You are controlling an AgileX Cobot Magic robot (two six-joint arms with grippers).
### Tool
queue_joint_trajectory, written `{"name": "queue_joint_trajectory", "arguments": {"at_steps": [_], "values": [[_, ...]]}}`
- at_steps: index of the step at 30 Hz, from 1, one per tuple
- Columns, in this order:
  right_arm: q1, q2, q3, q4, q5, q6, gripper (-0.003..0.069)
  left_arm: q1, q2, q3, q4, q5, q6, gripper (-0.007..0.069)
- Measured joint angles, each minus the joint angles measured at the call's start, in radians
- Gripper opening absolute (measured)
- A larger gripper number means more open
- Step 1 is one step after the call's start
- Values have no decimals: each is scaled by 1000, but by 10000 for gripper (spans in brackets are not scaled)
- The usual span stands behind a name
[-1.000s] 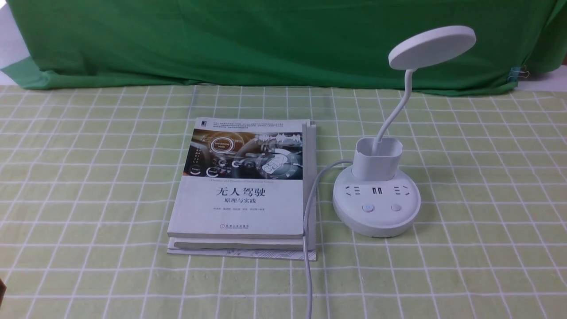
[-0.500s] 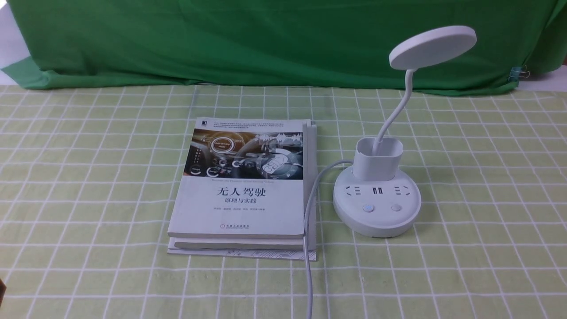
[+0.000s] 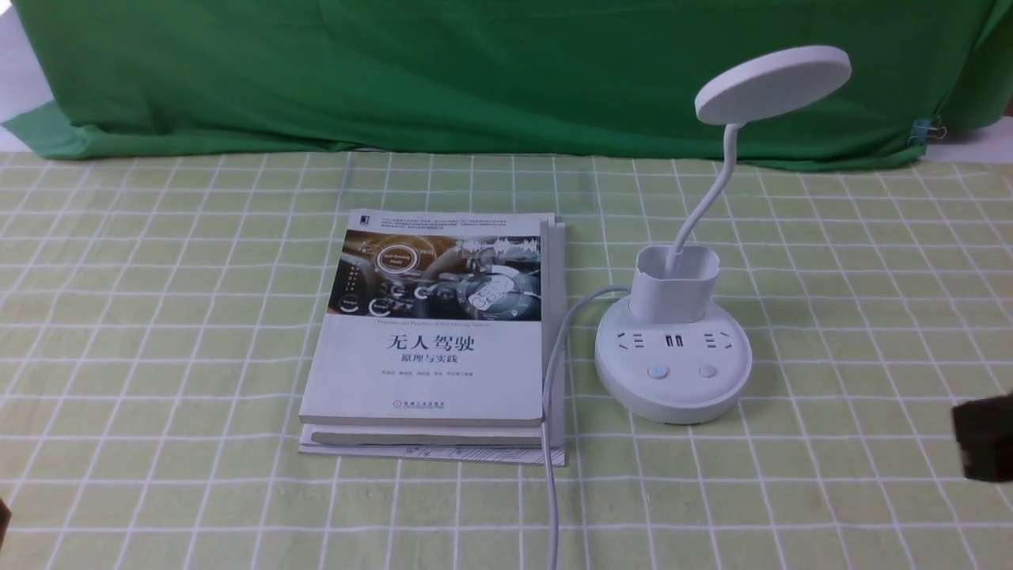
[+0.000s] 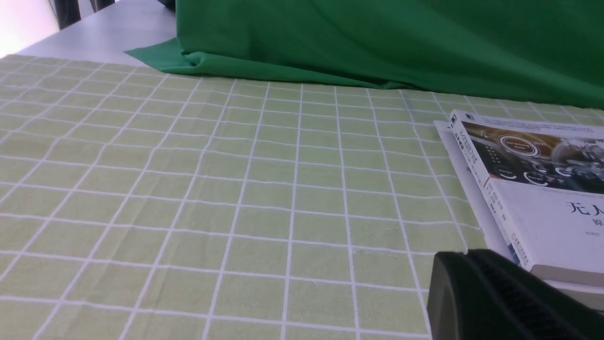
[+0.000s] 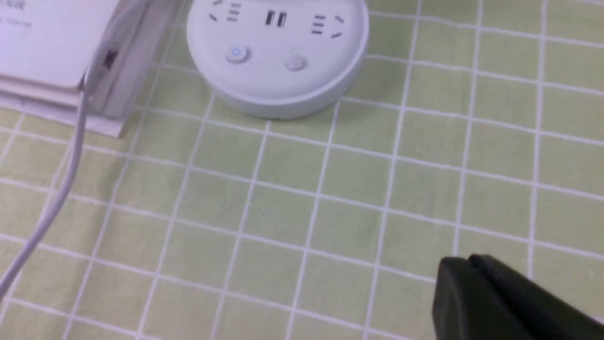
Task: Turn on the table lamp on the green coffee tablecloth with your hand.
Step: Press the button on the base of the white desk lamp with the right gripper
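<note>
The white table lamp (image 3: 673,348) stands on the pale yellow-green grid tablecloth (image 3: 158,317), right of centre. Its disc head (image 3: 772,83) is dark. Two buttons (image 3: 657,370) sit on the front of its round base; the base also shows in the right wrist view (image 5: 278,52). Its white cord (image 3: 554,412) runs toward the front edge. My right gripper (image 3: 985,435) shows at the right edge of the front view, right of the base and apart from it; its black jaws are shut and empty (image 5: 465,264). My left gripper (image 4: 465,257) is shut and empty, low over the cloth left of the book.
A stack of books (image 3: 435,340) lies just left of the lamp, its edge touching the cord; it also shows in the left wrist view (image 4: 533,189). A dark green backdrop cloth (image 3: 475,71) hangs along the far edge. A metal clip (image 3: 926,131) holds the backdrop at far right.
My right gripper has come into the front view at the right edge. The lamp, book and cord have not moved.
</note>
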Motion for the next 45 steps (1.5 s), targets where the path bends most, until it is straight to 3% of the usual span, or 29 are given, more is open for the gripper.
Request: {"name": "queue_joint_trajectory", "arguments": {"at_steps": [6, 17, 45], "values": [[114, 349, -173, 0, -35, -55, 32, 0, 0, 0, 0, 1, 0, 3], [126, 738, -442, 4, -23, -116, 30, 0, 0, 0, 0, 1, 0, 3], [107, 922, -562, 41, -28, -155, 30, 0, 0, 0, 0, 1, 0, 3]]}}
